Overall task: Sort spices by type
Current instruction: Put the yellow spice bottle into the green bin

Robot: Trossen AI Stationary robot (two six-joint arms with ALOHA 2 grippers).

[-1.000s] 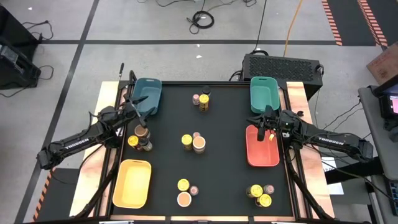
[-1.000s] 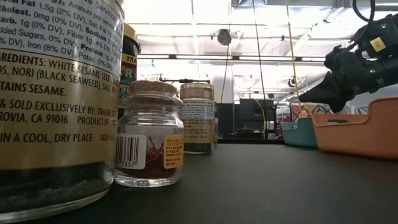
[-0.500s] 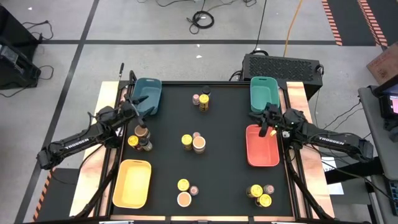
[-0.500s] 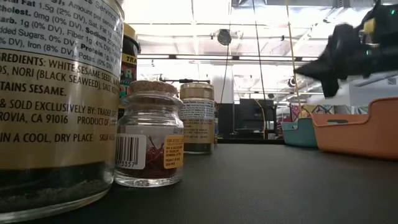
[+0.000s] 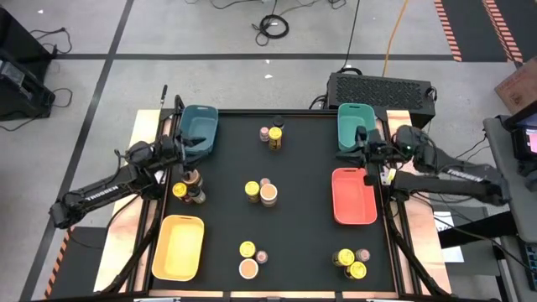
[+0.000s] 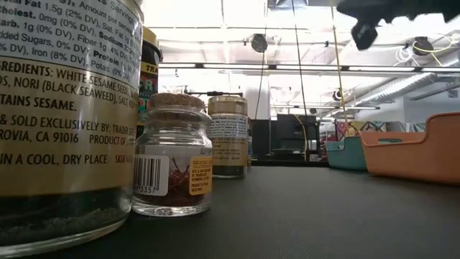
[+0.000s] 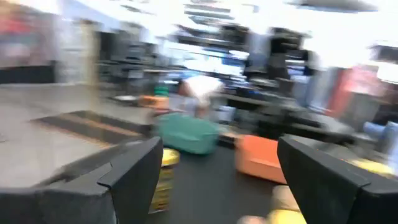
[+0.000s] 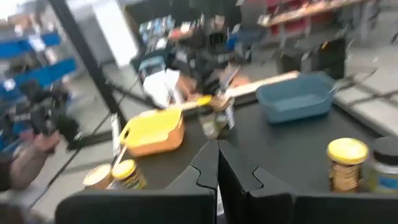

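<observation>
The right gripper (image 5: 362, 156) is clenched, its fingers (image 8: 205, 168) pressed together with nothing between them, above the gap between the green tray (image 5: 356, 125) and the red tray (image 5: 353, 197). The left gripper (image 5: 186, 144) is released, its fingers (image 7: 134, 171) wide apart, at the near edge of the blue tray (image 5: 200, 127), just beyond a group of jars (image 5: 190, 186). The other spices (image 5: 261, 191) stand in small groups over the black bench (image 5: 306, 218); none lies in a tray. The yellow tray (image 5: 179, 245) sits at the front left.
</observation>
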